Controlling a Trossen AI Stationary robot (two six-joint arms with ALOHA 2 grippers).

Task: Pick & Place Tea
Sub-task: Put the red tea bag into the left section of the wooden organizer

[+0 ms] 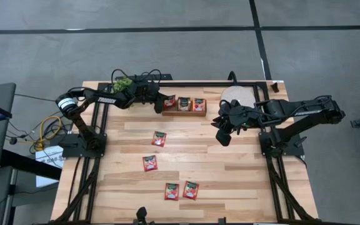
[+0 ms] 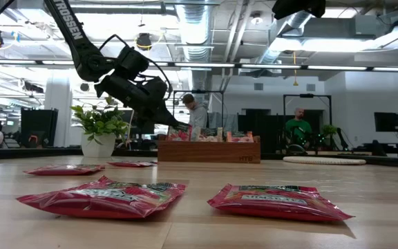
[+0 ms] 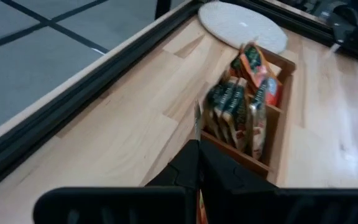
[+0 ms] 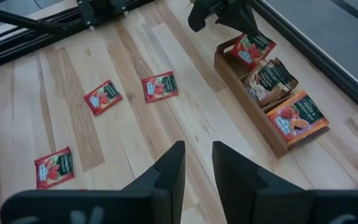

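My left gripper (image 1: 165, 100) reaches to the left end of a wooden box (image 1: 184, 112) at the table's far middle and is shut on a red tea sachet (image 4: 252, 46). The box's other compartments hold upright sachets (image 4: 296, 116). Several more red sachets lie flat on the table, among them one (image 1: 159, 139) in the middle and two (image 1: 172, 191) (image 1: 190, 190) near the front edge. My right gripper (image 4: 197, 162) hangs open above the table's right half (image 1: 222, 134), nothing between its fingers. My left gripper pinches the red sachet's upper edge (image 3: 197, 123) between its two fingers; its wrist view shows the sachet edge-on. The fingers slant downward from the table's left. The sachet hangs tilted below them, its lower end at the box's left compartment (image 4: 236, 57); whether it rests there I cannot tell.
A small potted plant (image 1: 122, 83) stands at the far left, just behind my left arm. A round pale disc (image 1: 237, 95) lies at the far right beside the box. In the low view, people stand in the room beyond the table.
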